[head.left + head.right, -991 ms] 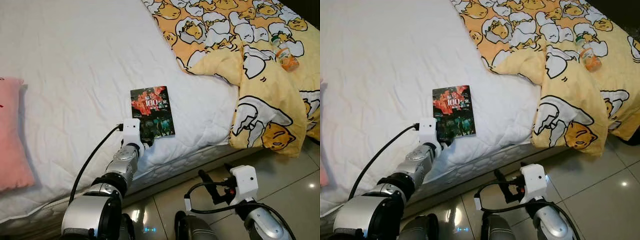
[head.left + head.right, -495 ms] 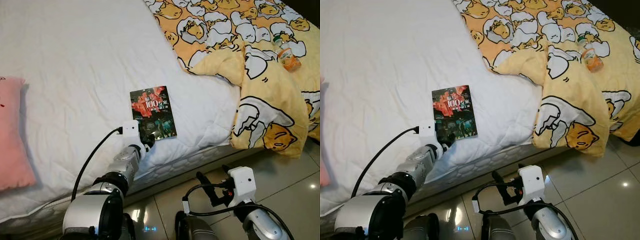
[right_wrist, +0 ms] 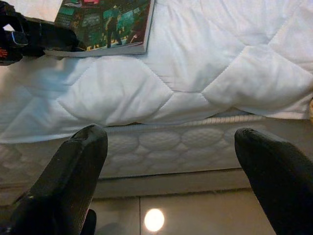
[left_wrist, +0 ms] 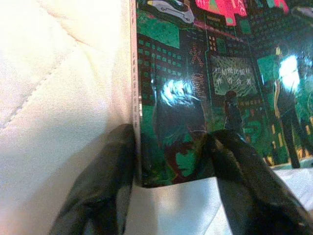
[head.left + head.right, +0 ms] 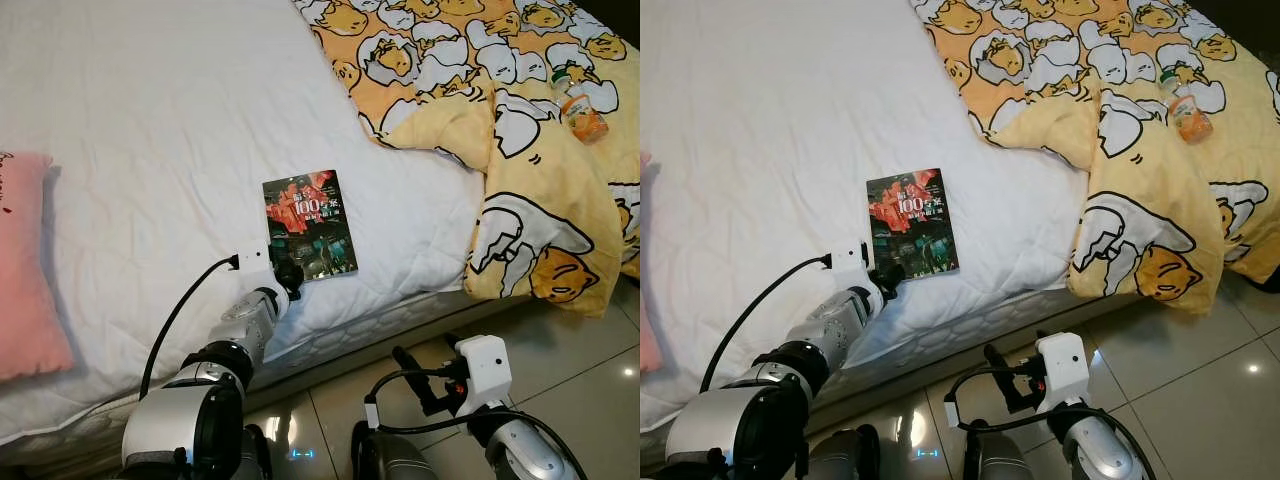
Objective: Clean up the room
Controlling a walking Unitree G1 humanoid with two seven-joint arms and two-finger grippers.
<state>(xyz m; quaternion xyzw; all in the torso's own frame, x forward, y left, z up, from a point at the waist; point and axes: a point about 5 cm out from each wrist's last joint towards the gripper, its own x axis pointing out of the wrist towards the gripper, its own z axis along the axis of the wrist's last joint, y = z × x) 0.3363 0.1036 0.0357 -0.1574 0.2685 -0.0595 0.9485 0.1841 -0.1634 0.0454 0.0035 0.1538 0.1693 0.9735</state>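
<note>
A: Why is the left gripper (image 4: 168, 161) low at the book's (image 5: 309, 223) near corner?

B: The book lies flat near the bed (image 5: 150, 130) edge. The fingers straddle that corner, apart; whether they've pinched it is hard to say.

A: And the arms?

B: Left reaches forward over the mattress; right gripper (image 3: 171, 161) hangs spread below it.

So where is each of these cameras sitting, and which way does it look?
Left and right eye views: on the head, looking down at the bed; both arms show.
Left wrist view: on the left arm, along the left gripper, whose fingers straddle the book's corner.
Right wrist view: on the right arm, along the open right gripper, facing the bed's side.
All views share the book.
</note>
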